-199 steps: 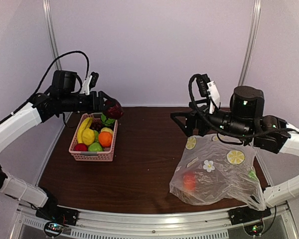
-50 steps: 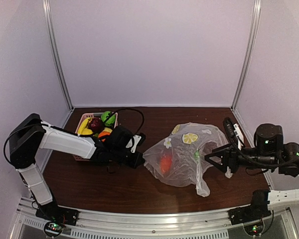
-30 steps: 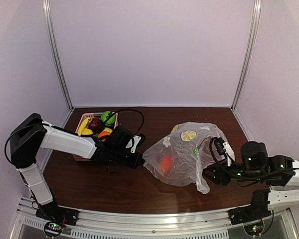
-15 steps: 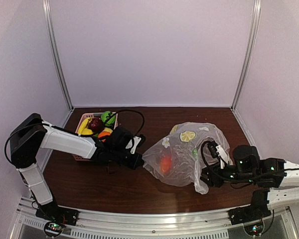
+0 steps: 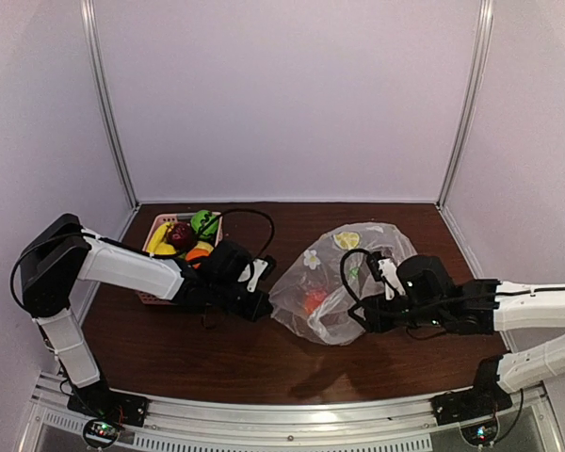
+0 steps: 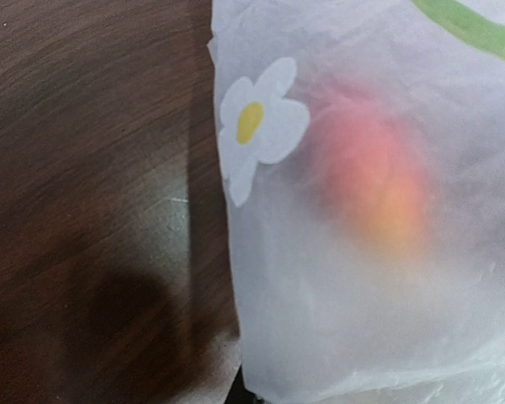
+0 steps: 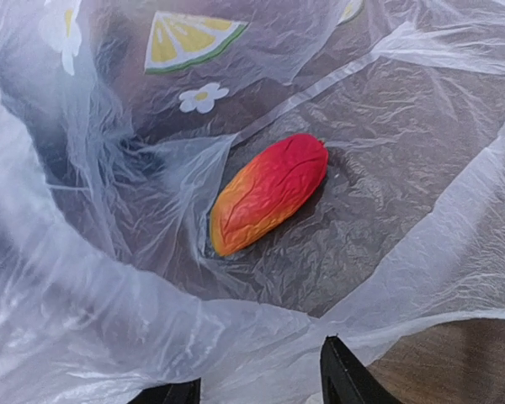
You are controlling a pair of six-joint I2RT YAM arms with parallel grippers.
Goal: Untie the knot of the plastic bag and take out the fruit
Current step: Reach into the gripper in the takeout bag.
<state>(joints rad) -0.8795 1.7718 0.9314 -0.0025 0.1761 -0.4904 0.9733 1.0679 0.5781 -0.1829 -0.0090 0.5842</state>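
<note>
Right of the bench's (image 5: 264,363) centre the plastic bag (image 5: 301,278) lies with its mouth gaping and one red-orange fruit (image 7: 269,194) inside. Your right fingers (image 7: 345,379) stand apart at the mouth: drive deeper and close on fruit alone, not film. Left fingers (image 5: 254,303) are together at its left edge.

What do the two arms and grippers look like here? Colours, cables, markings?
The left arm and right arm have white link shells, black joint housings and black wrists. A black cable loops over each wrist beside a small white part. The left gripper and right gripper are black; the right one's fingers show as dark tapered tips. No markings legible.
</note>
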